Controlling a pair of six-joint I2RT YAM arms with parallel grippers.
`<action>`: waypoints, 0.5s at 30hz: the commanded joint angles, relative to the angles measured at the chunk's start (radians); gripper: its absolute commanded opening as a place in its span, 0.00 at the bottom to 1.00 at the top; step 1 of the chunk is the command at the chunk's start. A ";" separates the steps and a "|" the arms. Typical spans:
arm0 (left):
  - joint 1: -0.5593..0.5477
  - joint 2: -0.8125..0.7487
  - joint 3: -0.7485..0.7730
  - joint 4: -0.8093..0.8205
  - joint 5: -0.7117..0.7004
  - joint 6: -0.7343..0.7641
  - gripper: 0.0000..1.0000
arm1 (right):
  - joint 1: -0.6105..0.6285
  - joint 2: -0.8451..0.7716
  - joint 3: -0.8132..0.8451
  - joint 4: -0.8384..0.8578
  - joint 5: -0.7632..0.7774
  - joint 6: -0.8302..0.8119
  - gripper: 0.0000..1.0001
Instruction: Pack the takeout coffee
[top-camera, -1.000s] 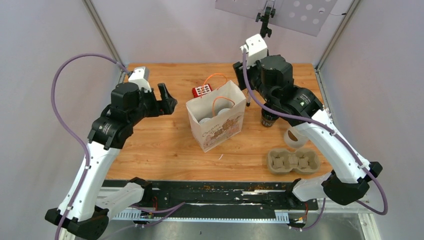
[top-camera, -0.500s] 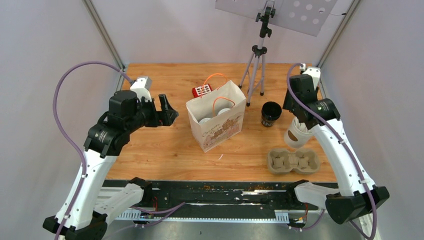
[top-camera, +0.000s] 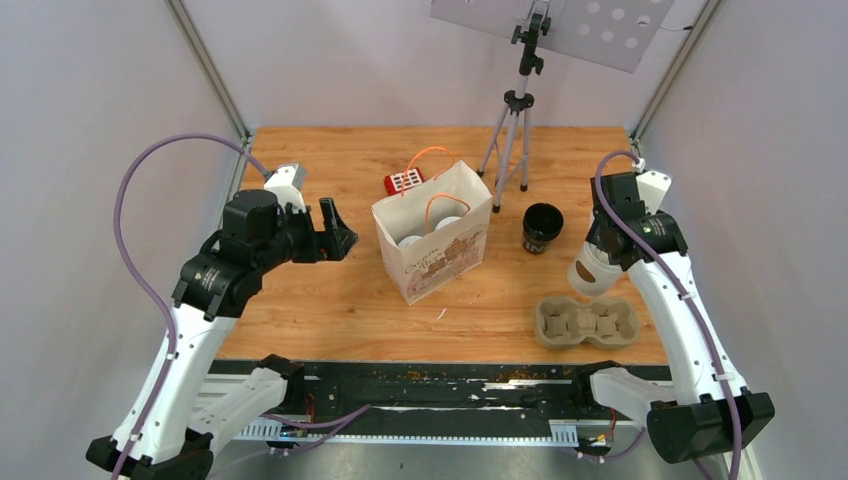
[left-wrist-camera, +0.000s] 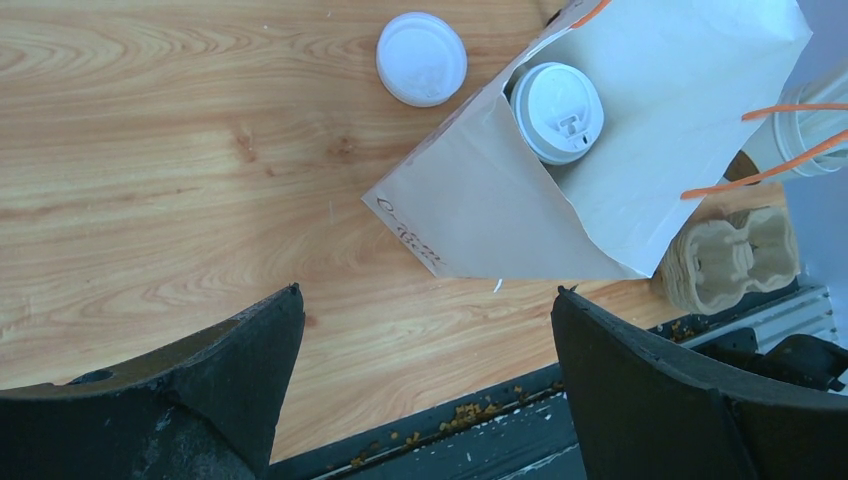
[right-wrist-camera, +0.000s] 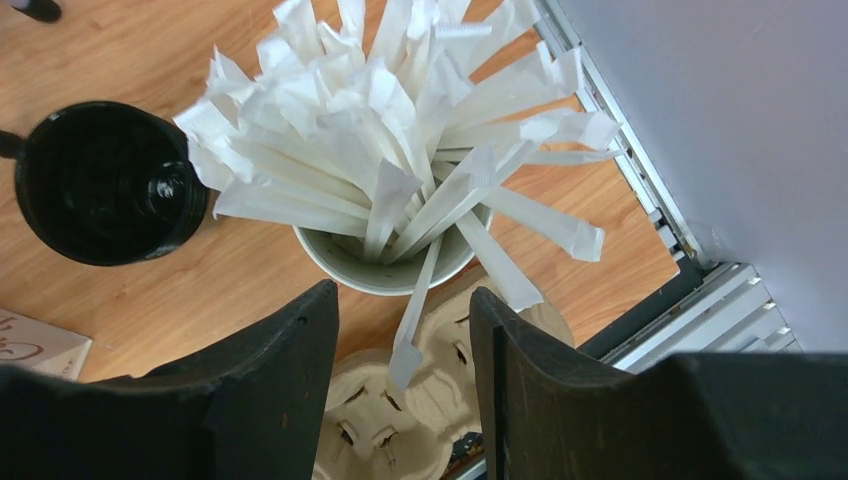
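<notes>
A white paper bag (top-camera: 430, 250) stands mid-table with two white-lidded coffee cups (top-camera: 410, 241) (top-camera: 447, 224) inside; one lidded cup (left-wrist-camera: 556, 112) shows in the left wrist view inside the bag (left-wrist-camera: 640, 160). A black cup (top-camera: 542, 228) stands lidless right of the bag, also in the right wrist view (right-wrist-camera: 105, 185). A loose white lid (left-wrist-camera: 421, 58) lies on the wood beside the bag. My left gripper (top-camera: 335, 225) (left-wrist-camera: 425, 292) is open and empty, left of the bag. My right gripper (top-camera: 606, 250) (right-wrist-camera: 402, 290) is open just above the white cup of straws (right-wrist-camera: 385, 255), one straw hanging between its fingers.
A grey-brown cardboard cup tray (top-camera: 586, 322) lies at the near right, also under the right gripper (right-wrist-camera: 400, 420). A small red item (top-camera: 404, 181) sits behind the bag. A tripod (top-camera: 513, 130) stands at the back. The straws cup (top-camera: 588, 272) stands close to the table's right edge.
My right arm has swung from above the black cup, behind the bag, out to the right and now hangs over the straws cup. My left arm has shifted slightly nearer.
</notes>
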 joint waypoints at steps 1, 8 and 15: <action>-0.002 -0.007 0.020 0.036 0.002 -0.003 1.00 | -0.006 -0.031 -0.057 0.056 -0.019 0.023 0.50; -0.002 0.004 0.034 0.038 -0.008 -0.004 1.00 | -0.009 -0.048 -0.046 0.077 -0.013 -0.035 0.23; -0.002 0.026 0.098 -0.012 -0.030 0.041 1.00 | -0.008 -0.066 0.122 -0.003 -0.042 -0.098 0.07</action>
